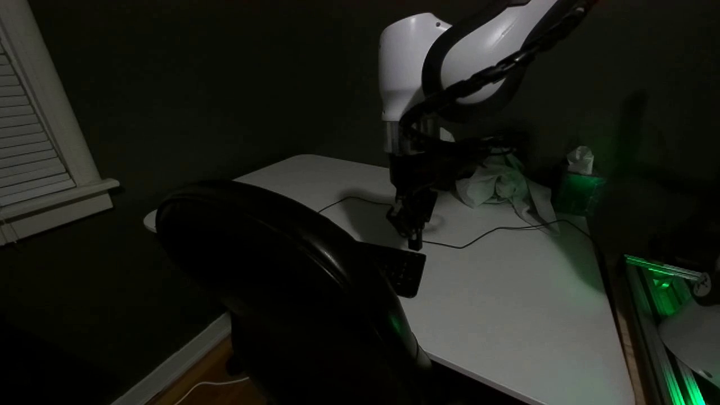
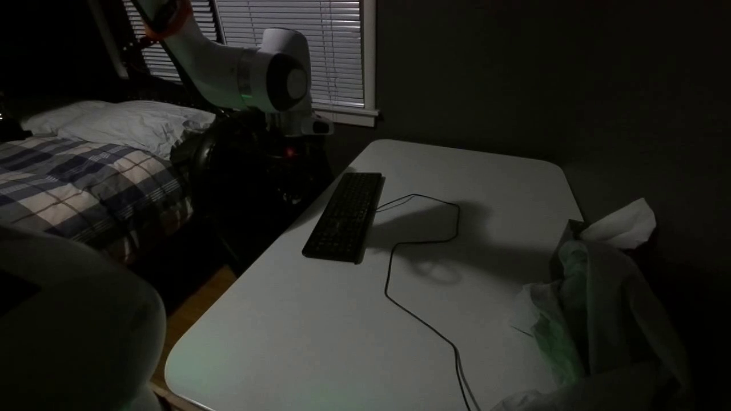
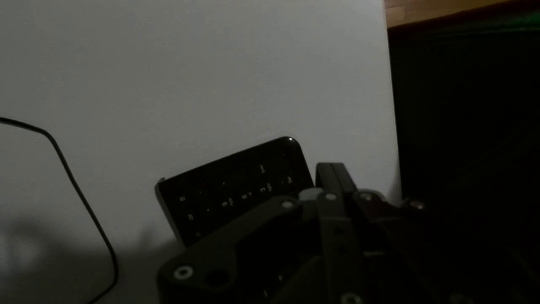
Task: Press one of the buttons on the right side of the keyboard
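Note:
The black keyboard (image 1: 404,271) lies flat on the white desk in both exterior views (image 2: 346,218); in an exterior view the chair back hides part of it. In the wrist view its number-pad end (image 3: 236,179) shows, with small white key marks, and my gripper's linkage covers the rest. My gripper (image 3: 334,175) is shut, its two fingertips together with nothing between them. In the wrist view the tips appear just beside the keyboard's edge. In an exterior view the gripper (image 1: 415,243) points down by the keyboard's end; whether it touches, I cannot tell.
A big black chair back (image 1: 281,292) stands at the desk's (image 1: 506,304) edge. A thin dark cord (image 2: 392,268) runs across the desk. Crumpled pale cloth or paper (image 2: 605,308) lies at the desk's side, near a tissue box (image 1: 579,191). The room is dim.

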